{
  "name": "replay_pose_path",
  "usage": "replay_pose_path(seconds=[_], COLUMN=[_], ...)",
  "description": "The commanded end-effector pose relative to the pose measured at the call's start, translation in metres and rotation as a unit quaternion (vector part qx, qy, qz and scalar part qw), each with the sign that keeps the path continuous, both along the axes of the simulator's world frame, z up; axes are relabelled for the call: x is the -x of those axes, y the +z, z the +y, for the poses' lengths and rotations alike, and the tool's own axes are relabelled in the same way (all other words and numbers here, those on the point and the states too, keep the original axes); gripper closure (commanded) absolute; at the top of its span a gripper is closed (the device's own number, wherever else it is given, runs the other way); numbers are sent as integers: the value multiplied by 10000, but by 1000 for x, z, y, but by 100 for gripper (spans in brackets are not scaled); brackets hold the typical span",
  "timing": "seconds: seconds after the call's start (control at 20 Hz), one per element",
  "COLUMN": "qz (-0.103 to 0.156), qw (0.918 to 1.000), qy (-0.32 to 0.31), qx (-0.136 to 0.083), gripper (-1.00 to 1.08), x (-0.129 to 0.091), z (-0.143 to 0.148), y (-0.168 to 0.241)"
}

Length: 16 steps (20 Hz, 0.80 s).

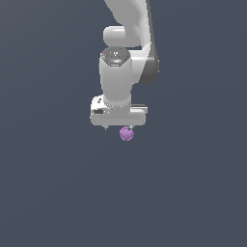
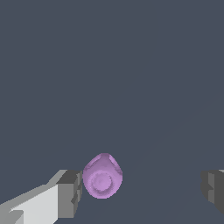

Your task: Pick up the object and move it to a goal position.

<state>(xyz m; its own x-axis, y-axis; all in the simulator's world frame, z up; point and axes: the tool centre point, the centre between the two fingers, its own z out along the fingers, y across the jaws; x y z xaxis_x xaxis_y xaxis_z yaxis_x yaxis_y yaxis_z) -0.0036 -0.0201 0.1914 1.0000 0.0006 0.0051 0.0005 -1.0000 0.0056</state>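
The object is a small light-purple lumpy ball (image 1: pixel 126 133), just under the white gripper (image 1: pixel 119 128) in the exterior view. In the wrist view the ball (image 2: pixel 103 177) lies between the two grey fingertips, close beside one fingertip (image 2: pixel 69 192) and far from the other (image 2: pixel 213 188). The gripper (image 2: pixel 141 191) is open, with a wide gap between its jaws, and it holds nothing. I cannot tell whether the ball touches the near fingertip.
A plain dark grey surface (image 1: pixel 58 193) fills the view all around. The white arm (image 1: pixel 126 29) rises above the gripper towards the top of the exterior view.
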Motion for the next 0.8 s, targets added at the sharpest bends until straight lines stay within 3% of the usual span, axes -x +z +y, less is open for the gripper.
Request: replay_pose_path(seconds=[0.0, 0.75], qz=[0, 23], qw=[10000, 9999], qy=[0, -94], qx=[0, 69], gripper=[-92, -92], x=[0, 2], z=[0, -19], y=[0, 0])
